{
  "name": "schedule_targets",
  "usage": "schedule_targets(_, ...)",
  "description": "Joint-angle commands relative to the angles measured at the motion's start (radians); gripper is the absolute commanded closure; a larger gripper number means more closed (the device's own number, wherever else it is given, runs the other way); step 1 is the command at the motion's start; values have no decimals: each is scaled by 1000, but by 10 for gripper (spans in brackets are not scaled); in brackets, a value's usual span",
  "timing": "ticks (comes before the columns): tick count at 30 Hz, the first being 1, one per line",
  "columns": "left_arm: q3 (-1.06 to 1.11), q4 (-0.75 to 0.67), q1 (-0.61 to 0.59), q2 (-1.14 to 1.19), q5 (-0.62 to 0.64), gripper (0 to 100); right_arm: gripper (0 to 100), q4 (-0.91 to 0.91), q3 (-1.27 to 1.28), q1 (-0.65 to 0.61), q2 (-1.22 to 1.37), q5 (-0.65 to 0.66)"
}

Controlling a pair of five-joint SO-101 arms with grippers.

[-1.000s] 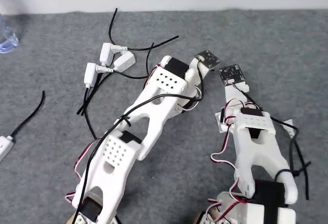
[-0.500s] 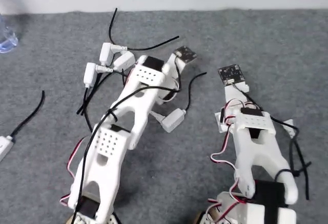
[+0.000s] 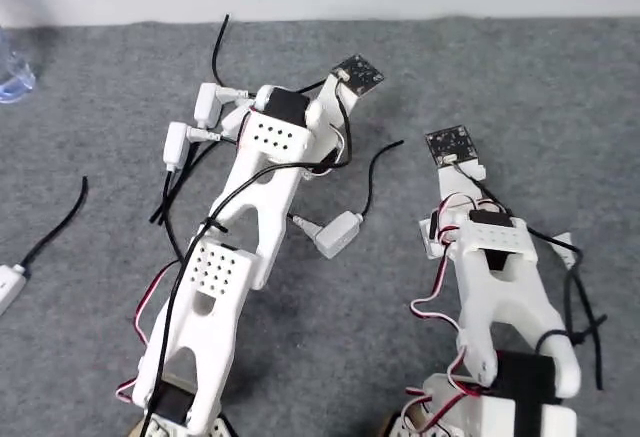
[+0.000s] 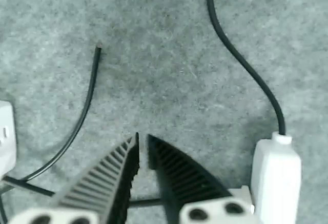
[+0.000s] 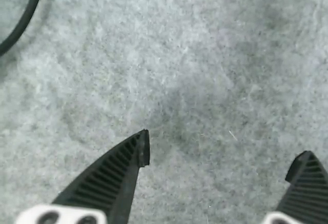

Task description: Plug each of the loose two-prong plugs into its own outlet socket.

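A loose white plug (image 3: 338, 234) with a black cord (image 3: 372, 179) lies on the grey carpet between the two arms. Three more white plug or socket pieces (image 3: 207, 104) (image 3: 177, 144) (image 3: 242, 117) cluster at the far left with tangled cords. The left arm (image 3: 275, 152) stretches over to that cluster. My left gripper (image 4: 143, 141) hangs just above bare carpet with its jaws together and nothing in them; a white plug body (image 4: 275, 171) with a cord lies close beside it. My right gripper (image 5: 223, 157) stands open over bare carpet.
Another white socket piece (image 3: 8, 285) with a cord lies at the left edge. A loose black cord end (image 4: 97, 47) lies beyond the left gripper. The right arm (image 3: 495, 257) stands at the near right, with cables (image 3: 580, 307) beside it. A pale wall borders the carpet's far side.
The left arm swung left and farther away toward the plug cluster, uncovering the white plug on the carpet. The right arm has kept still.
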Motion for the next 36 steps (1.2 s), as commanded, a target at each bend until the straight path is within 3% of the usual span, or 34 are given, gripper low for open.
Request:
schedule_targets(1,90,34,17,-155,-3,818,586,-25,-34,13,-2,11)
schedule_targets(6,358,32,83,-338,5,798,586,-27,-34,13,-2,11)
schedule_targets(11,634,21,138,-489,101,798,586,-27,-34,13,-2,11)
schedule_targets(19,977,-288,106,-520,118,798,586,-22,-34,13,-2,11)
schedule_targets(32,975,-379,117,-423,100,800,586,-27,-34,12,-2,11)
schedule_targets(36,920,-353,120,-419,98,920,586,-27,-34,12,-2,11)
